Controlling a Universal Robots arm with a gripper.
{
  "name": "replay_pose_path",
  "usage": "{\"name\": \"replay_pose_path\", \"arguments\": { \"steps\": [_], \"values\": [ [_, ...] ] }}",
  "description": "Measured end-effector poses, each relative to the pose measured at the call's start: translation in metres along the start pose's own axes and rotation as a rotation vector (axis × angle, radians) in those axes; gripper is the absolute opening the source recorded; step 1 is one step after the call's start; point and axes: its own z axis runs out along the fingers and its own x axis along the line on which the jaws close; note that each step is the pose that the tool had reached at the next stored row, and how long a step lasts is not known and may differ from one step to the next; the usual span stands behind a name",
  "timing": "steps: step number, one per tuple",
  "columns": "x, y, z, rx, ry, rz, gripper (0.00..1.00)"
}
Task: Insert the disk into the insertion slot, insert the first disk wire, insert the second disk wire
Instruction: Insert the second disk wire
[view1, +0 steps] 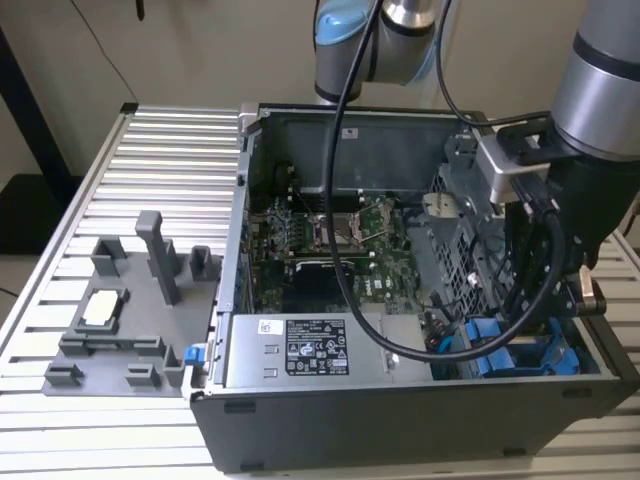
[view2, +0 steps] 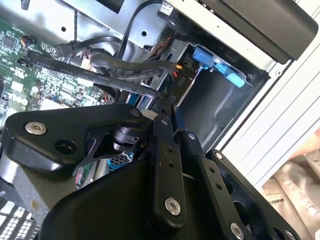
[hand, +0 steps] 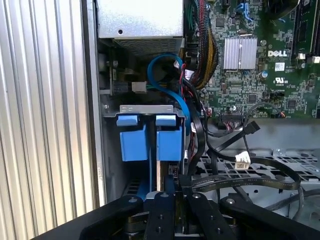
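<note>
The end effector (hand: 167, 192) reaches down into the open computer case (view1: 300, 425) at the drive corner, its fingers drawn close together on a thin upright edge (what exactly they pinch cannot be told). Just beyond its tips in the first wrist view, two blue carrier frames stand side by side in the insertion slot (hand: 146, 109), the nearer one taken to be the disk (hand: 169, 142), its long axis running away from the fingertips. Black wires (hand: 240, 177) lie loose beside it, over the perforated cage
</note>
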Motion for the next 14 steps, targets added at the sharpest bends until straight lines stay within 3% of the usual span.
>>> {"name": "replay_pose_path", "arguments": {
  "steps": [7,14],
  "values": [
    [0.0000,0.0004,0.0018,0.0079,0.0003,0.000,0.16],
    [-0.0002,0.0011,0.0027,0.0083,0.0011,0.000,0.16]
  ]
}}
